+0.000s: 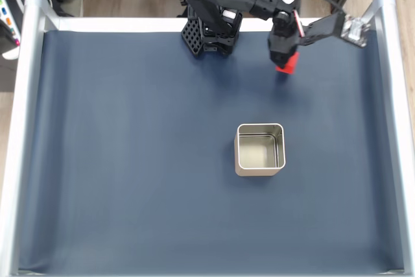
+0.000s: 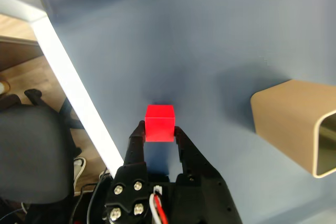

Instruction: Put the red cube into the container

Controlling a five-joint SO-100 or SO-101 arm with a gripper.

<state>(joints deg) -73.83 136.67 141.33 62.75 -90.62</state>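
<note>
Holding the red cube [image 2: 159, 123] between its two fingertips, the hand [image 2: 159, 128] sits near the far edge of the worktop [image 1: 130, 160], w/ the cube pinched at its lower sides and most of it sticking out past the tips. In the fixed view the cube [image 1: 288, 63] shows as a red patch under the black hand [image 1: 285, 60], well apart from the square metal tin [image 1: 260, 150], which stands nearer the middle of the dark blue mat, open side up, nothing visible inside. Whether the cube is lifted or resting on the mat can't be told for sure from either view; a soft shadow under it in the wrist view suggests it's slightly off the surface. In the wrist view the tin [image 2: 294, 124] is off to the right, walls shiny, beige outer look from this angle. Judgement: step in hand is carry-to-tin. To do it well: keep the pinch firm since the grip is only on the cube's near portion; gain enough height to clear the tin's rim before moving across; bring the cube over the tin's centre, not its wall, then lower a bit before releasing so it doesn't bounce out. Risk: a shallow grip could let the cube twist or slip mid-move.
</note>
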